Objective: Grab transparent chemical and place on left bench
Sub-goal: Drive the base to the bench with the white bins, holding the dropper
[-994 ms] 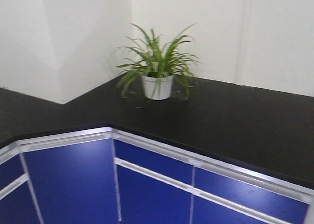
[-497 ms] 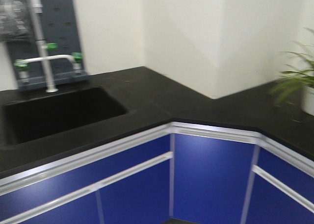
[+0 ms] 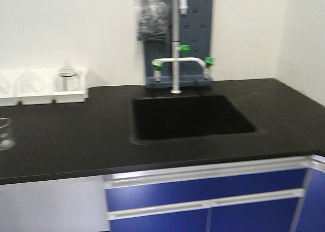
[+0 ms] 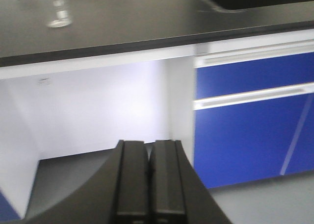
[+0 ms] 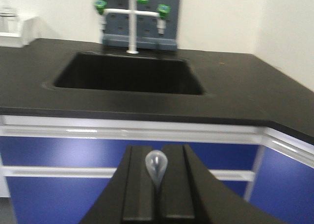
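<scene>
The left bench [image 3: 76, 140] is a wide black countertop along a white wall. A clear glass beaker [image 3: 5, 133] stands on it at the far left edge, and appears blurred in the left wrist view [image 4: 58, 11]. I cannot tell if this is the transparent chemical; no pipette shows in it. My right gripper [image 5: 156, 149] is shut on the translucent white bulb of a pipette [image 5: 156, 164]; nothing below the bulb shows. It hovers in front of the blue cabinet doors, above bench height. My left gripper [image 4: 148, 144] is shut with nothing in it, before the white panel.
A black sink [image 3: 190, 115] with a white, green-handled tap [image 3: 176, 64] is sunk into the bench. White trays [image 3: 40, 92] with a glass flask [image 3: 67, 75] line the back left. Blue cabinets [image 3: 203, 201] run under the bench, which turns a corner at the right [image 5: 289, 101].
The front view has swung left: from the corner with the potted plant, past the bench corner, to the sink and the left stretch of bench. The plant has left the view.
</scene>
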Available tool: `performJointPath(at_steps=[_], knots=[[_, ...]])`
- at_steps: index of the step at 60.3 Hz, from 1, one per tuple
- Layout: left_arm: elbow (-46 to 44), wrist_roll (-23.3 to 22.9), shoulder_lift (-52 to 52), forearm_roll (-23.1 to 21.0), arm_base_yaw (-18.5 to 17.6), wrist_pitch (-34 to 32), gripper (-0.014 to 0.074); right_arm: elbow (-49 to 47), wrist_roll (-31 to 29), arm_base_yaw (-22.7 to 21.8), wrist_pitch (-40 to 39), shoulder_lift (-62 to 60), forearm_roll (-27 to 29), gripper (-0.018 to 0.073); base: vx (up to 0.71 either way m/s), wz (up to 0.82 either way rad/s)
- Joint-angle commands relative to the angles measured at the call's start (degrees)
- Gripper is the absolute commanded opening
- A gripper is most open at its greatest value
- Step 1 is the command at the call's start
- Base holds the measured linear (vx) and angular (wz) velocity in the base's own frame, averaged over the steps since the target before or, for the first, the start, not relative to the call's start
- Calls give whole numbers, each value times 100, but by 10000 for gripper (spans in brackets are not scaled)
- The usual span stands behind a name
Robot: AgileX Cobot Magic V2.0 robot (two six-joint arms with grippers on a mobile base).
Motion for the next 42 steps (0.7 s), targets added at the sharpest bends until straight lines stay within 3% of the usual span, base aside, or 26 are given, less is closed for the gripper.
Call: performJointPath(at_steps=[1, 42], knots=[[93, -45, -110, -4, -10, -449, -3, -182, -12, 0, -425, 35, -12, -1, 17, 71], [93, -45, -110, -4, -10, -449, -3, -182, -12, 0, -425, 35, -12, -1, 21, 64]])
